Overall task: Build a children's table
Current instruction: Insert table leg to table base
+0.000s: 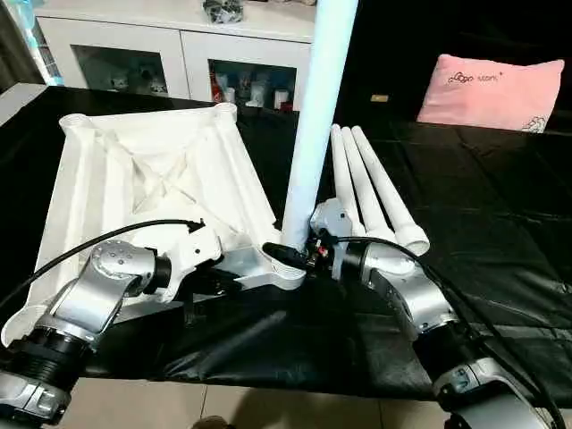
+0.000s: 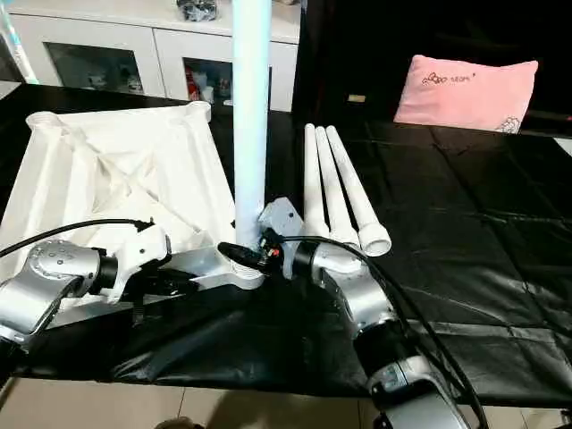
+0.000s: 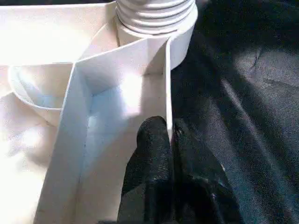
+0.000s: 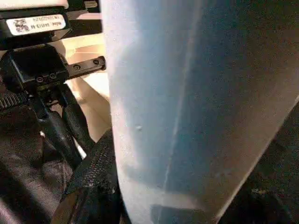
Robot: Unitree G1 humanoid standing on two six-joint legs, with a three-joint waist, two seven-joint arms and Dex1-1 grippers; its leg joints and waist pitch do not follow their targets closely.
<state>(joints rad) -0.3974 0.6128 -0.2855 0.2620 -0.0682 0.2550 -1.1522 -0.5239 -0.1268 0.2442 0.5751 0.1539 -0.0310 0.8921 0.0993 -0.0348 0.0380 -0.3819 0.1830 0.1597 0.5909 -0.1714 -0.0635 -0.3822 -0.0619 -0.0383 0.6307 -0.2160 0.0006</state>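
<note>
The white tabletop (image 1: 152, 170) lies ribbed side up on the black cloth. One white leg (image 1: 317, 116) stands upright in its near right corner socket (image 1: 288, 279). My right gripper (image 1: 290, 255) is shut around the base of this leg, and one black finger (image 4: 93, 182) presses its side (image 4: 187, 102). My left gripper (image 3: 169, 128) is shut on the thin rim wall (image 3: 167, 84) of the tabletop, just short of that socket. The leg's ridged end (image 3: 156, 14) sits in the socket. Three more legs (image 1: 371, 192) lie side by side to the right of the tabletop.
A white glass-doored cabinet (image 1: 179, 54) stands behind the table, and a pink pillow (image 1: 492, 94) lies at the back right. Black cloth (image 1: 483, 232) covers the table right of the legs. The table's front edge runs just below my forearms.
</note>
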